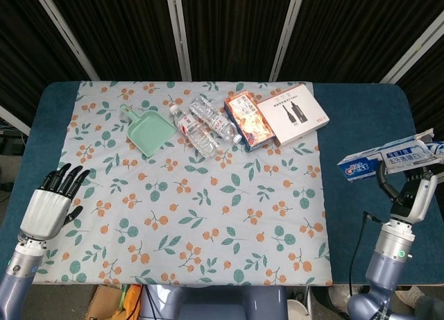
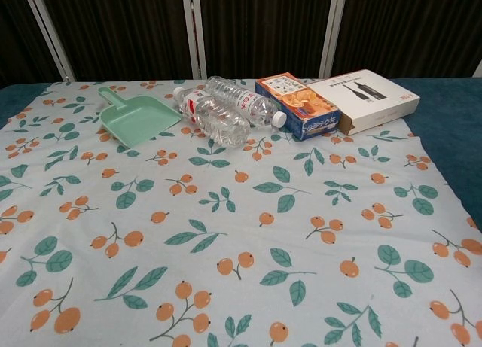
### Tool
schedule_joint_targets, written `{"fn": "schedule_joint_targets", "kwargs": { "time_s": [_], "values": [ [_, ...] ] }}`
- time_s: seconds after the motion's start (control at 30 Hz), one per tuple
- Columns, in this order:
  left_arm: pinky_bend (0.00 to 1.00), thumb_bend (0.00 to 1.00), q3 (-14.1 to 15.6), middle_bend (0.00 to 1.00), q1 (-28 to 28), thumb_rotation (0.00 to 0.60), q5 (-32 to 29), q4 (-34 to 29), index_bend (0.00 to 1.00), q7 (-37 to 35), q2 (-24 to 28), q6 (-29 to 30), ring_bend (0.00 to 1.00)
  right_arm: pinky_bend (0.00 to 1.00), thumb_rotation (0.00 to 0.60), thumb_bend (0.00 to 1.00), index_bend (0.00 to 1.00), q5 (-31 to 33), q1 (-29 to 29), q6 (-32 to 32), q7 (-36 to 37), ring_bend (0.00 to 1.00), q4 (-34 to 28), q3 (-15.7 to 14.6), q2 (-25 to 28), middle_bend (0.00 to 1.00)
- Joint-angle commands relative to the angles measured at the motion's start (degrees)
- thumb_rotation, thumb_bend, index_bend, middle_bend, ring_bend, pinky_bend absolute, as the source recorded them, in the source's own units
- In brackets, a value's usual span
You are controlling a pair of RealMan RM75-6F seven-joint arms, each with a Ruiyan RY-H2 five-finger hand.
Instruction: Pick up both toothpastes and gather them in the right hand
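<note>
A blue-and-white toothpaste box and a tube lie almost level in my right hand (image 1: 409,195), which grips them at the table's right edge in the head view. One box end (image 1: 436,148) reaches the frame's right border. My left hand (image 1: 48,203) hangs over the table's left edge near the front, fingers apart, holding nothing. Neither hand shows in the chest view.
On the floral cloth (image 1: 208,216) at the back lie a green dustpan (image 1: 149,130), two water bottles (image 1: 201,129), an orange snack box (image 1: 246,119) and a white flat box (image 1: 295,114). The chest view shows the same dustpan (image 2: 135,120) and bottles (image 2: 226,110).
</note>
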Motion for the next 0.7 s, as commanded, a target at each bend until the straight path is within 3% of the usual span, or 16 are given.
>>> {"fn": "schedule_joint_targets", "kwargs": {
  "time_s": [0.03,0.3,0.47,0.7],
  "values": [
    [0.25,0.02,-0.49,0.15,0.34,0.6,0.13,0.1,0.14,-0.37,0.02,-0.74,0.14,0.45,0.6,0.39,0.4,-0.22,-0.12,-0.37,-0.45,0.38,0.33,-0.25,0.01,0.47],
    [0.25,0.02,-1.92,0.15,1.04,0.6,0.49,-0.2,0.14,-1.04,0.23,-2.09,0.13,0.45,0.6,0.39,0.39,-1.04,-0.44,-0.88,-1.42,0.38,0.71,-0.63,0.26,0.47],
    [0.25,0.02,-2.79,0.15,1.47,0.6,0.69,-0.57,0.14,-1.3,0.36,-2.66,0.14,0.44,0.6,0.39,0.32,-1.6,-0.63,-1.71,-2.24,0.33,0.8,-1.4,0.66,0.45],
    [0.25,0.02,-3.78,0.15,2.04,0.6,1.02,-1.18,0.14,-1.38,0.59,-3.57,0.13,0.44,0.6,0.39,0.34,-0.62,-0.95,-2.99,-2.44,0.34,0.08,-1.14,1.23,0.44]
  ]
}}
